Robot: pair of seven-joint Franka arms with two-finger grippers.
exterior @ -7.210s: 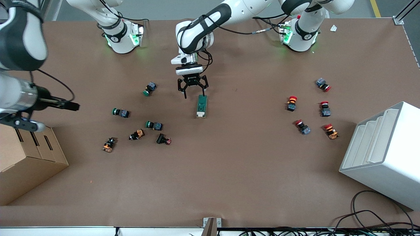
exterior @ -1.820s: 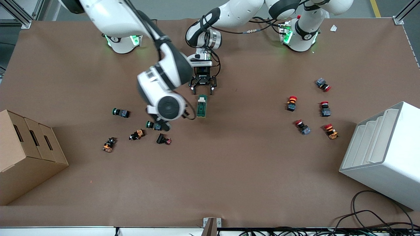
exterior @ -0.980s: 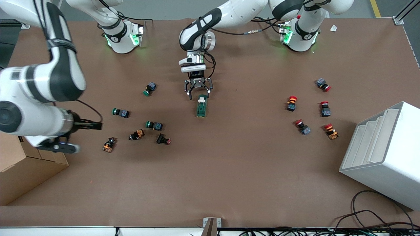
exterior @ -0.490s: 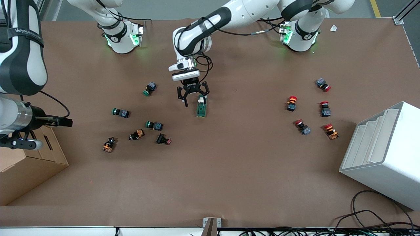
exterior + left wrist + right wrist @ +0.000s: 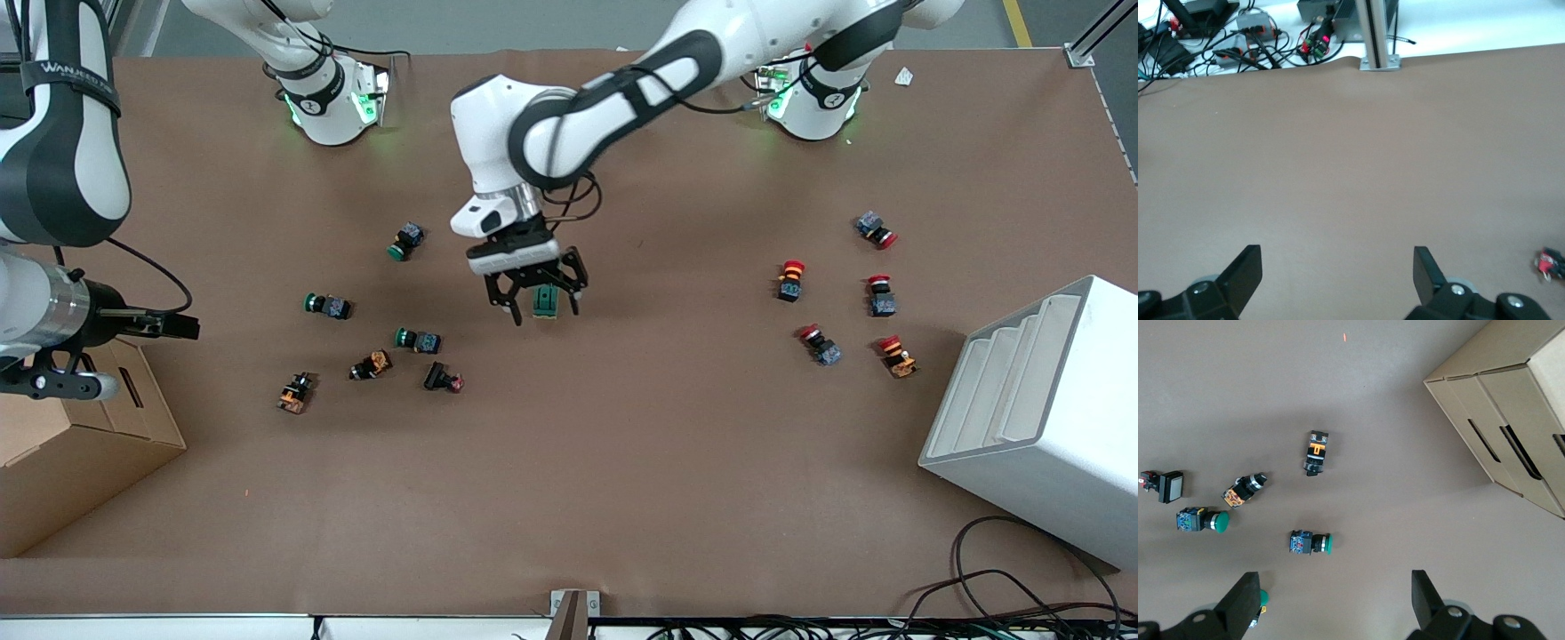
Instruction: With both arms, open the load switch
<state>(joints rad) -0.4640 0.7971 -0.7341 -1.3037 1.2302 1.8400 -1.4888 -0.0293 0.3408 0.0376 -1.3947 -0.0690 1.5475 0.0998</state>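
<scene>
Right now the left gripper point(image 5: 541, 307) hangs over the load switch point(image 5: 544, 303), near the middle of the brown surface point(image 5: 622, 444). Its fingers point(image 5: 1245, 273) are spread wide and hold nothing. Only the end of the green switch shows between them in the front view; the rest is hidden under the gripper.

Up in the air, the right gripper point(image 5: 182, 326) waits at the right arm's end of the surface, beside a cardboard box point(image 5: 71, 444). Its fingers point(image 5: 1241, 600) are wide too, and empty. Below it lie small push buttons with green caps point(image 5: 1310, 543) and orange parts point(image 5: 1316, 452). More buttons with red caps point(image 5: 790, 279) sit near a white box point(image 5: 1040, 418).
</scene>
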